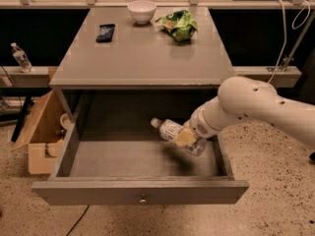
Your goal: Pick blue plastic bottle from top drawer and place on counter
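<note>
The top drawer (142,191) stands pulled open below the counter (142,58). The blue plastic bottle (170,130) is inside the drawer space on the right. It is tilted with its white cap to the upper left and is lifted off the drawer floor, with its shadow beneath it. My gripper (187,137), at the end of the white arm (246,107) reaching in from the right, is shut on the bottle's lower half and hides that part.
On the counter's far edge are a white bowl (141,11), a green bag (178,24) and a dark wrapped snack bar. An upright clear bottle (20,57) stands on a ledge at left. A cardboard box (42,136) sits beside the drawer's left wall.
</note>
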{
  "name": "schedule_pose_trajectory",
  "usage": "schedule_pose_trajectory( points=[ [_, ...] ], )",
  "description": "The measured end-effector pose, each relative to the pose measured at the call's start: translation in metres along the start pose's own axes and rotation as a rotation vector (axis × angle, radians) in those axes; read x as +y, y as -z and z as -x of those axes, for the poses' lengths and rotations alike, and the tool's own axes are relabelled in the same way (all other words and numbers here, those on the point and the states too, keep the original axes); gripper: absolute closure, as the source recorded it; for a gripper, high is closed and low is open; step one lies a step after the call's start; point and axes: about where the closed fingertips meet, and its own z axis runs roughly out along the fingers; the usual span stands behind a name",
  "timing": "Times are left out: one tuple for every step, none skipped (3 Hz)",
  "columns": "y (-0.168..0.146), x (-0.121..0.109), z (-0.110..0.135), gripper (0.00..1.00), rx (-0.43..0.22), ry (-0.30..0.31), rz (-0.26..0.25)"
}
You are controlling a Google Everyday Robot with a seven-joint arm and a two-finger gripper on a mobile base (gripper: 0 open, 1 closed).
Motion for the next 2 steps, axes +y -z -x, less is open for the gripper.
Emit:
schedule_pose_trajectory(
  points=[
    [0.0558, -0.0095, -0.0060, 1.00, -0.084, 0.055, -0.021],
    [0.0606, -0.0095, -0.0055, 1.00, -0.085, 0.060, -0.031]
  ],
)
